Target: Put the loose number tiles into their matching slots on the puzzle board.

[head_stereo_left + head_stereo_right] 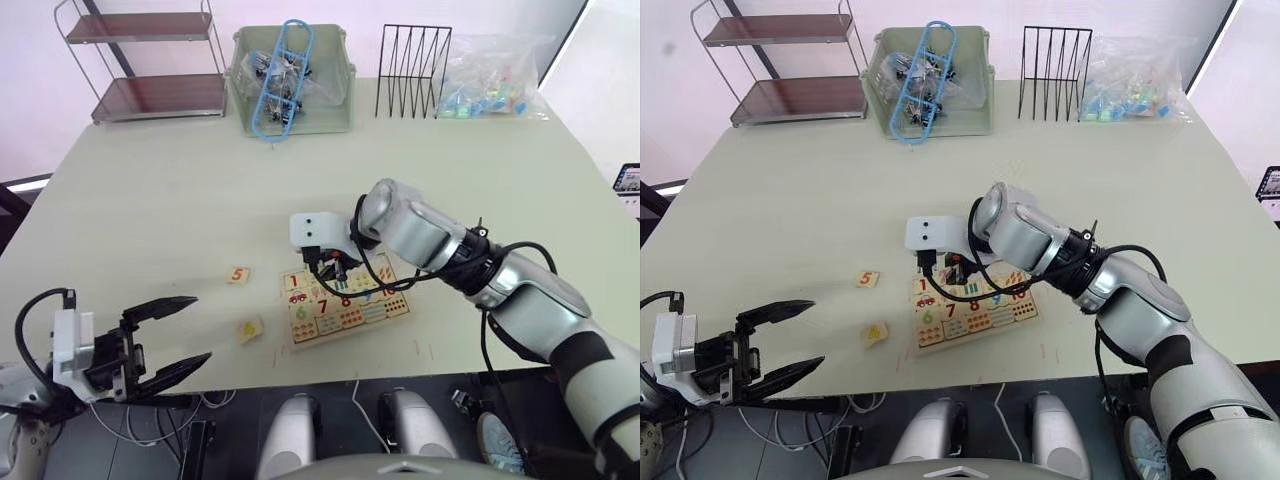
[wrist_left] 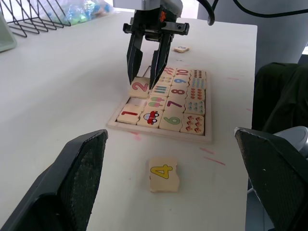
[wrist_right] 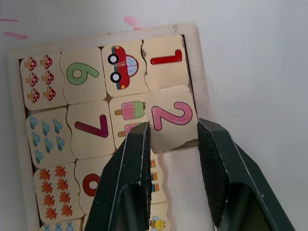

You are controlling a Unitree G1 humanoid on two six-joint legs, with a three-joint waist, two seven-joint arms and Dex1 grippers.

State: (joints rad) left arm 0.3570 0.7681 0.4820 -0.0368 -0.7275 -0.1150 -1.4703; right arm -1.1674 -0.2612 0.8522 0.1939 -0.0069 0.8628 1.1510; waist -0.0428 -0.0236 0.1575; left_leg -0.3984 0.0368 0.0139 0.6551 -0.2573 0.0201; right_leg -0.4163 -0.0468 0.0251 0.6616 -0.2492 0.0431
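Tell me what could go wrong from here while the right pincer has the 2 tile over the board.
The 2 tile sits skewed between the right pincer's fingers, overlapping the 1 tile and the ice-lolly tile, so pushing down may jam it or lift those neighbours. The puzzle board lies unrestrained on the table and might slide under a sideways push. The 4 tile lies near the table's front edge, where the open left pincer might knock it off.

1. The pale desk carries everything.
2. Near its front edge lies the puzzle board.
3. Left of the board lie two loose tiles: the 5 tile and the 4 tile.
4. Along the far edge stand a two-tier shelf rack, a green bin, a black wire rack and a clear bag of coloured pieces.
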